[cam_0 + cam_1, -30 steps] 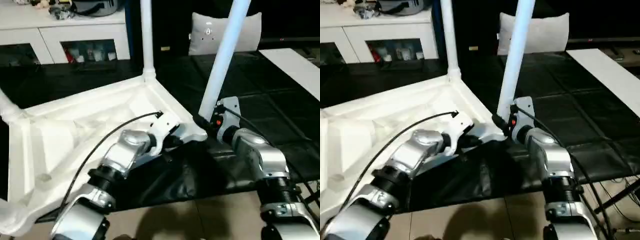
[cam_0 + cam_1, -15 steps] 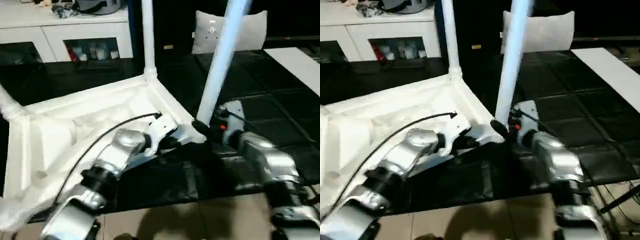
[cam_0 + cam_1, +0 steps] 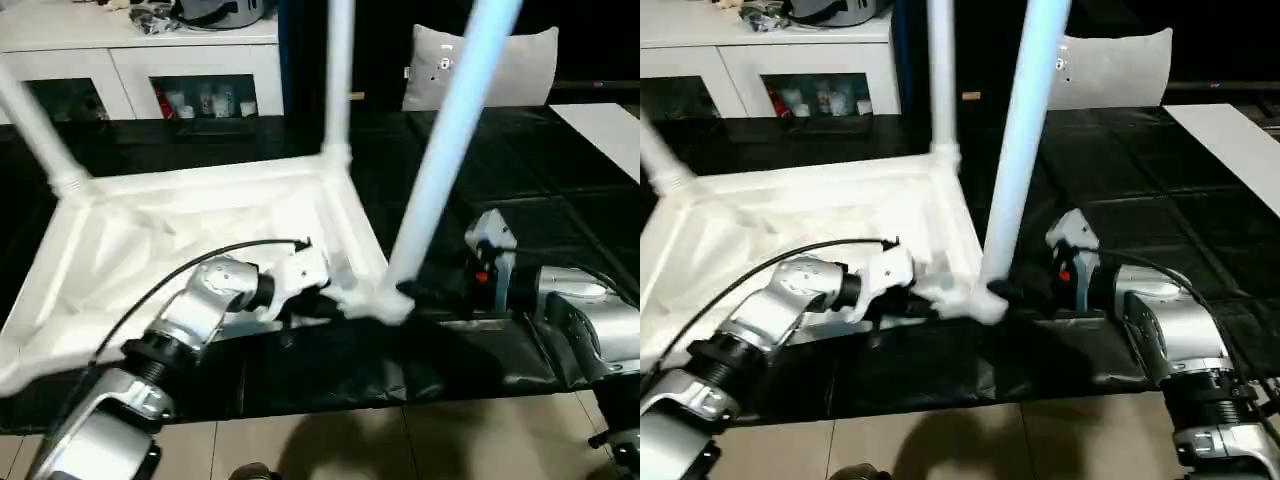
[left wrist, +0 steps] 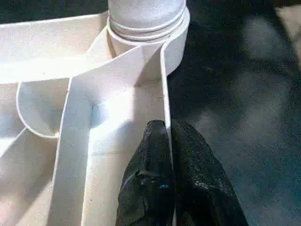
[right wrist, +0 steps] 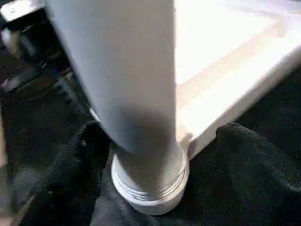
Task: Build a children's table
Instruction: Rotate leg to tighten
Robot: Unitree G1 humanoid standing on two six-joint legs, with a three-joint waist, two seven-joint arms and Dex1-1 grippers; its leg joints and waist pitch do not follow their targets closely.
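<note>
Your white plastic square table top (image 3: 180, 215) lies upside down on the black padded floor mat (image 3: 520, 180), ribbed underside facing up. Three white tapered tubular legs are seen standing in its round corner sockets: the near leg (image 3: 445, 150) at the corner closest to your grippers, a far leg (image 3: 337, 80) at the corner behind it, and a third leg (image 3: 35, 125) at the far left corner.

Your left gripper (image 4: 168, 129) has its two black fingers pressed together on the thin side wall of the table top, one finger inside the rim and one outside, just short of the near corner socket (image 4: 148, 28). The near leg is seated in that socket.

Your right gripper (image 5: 141, 155) sits at the base of the near leg, one black finger (image 5: 61, 174) on either side of the socket collar; the jaws stand apart around the collar, and whether they actually touch it cannot be judged.

Beyond the mat, a grey cushion (image 3: 490, 65) leans upright, and a white cabinet with glass doors (image 3: 140, 70) stands at the far left.
</note>
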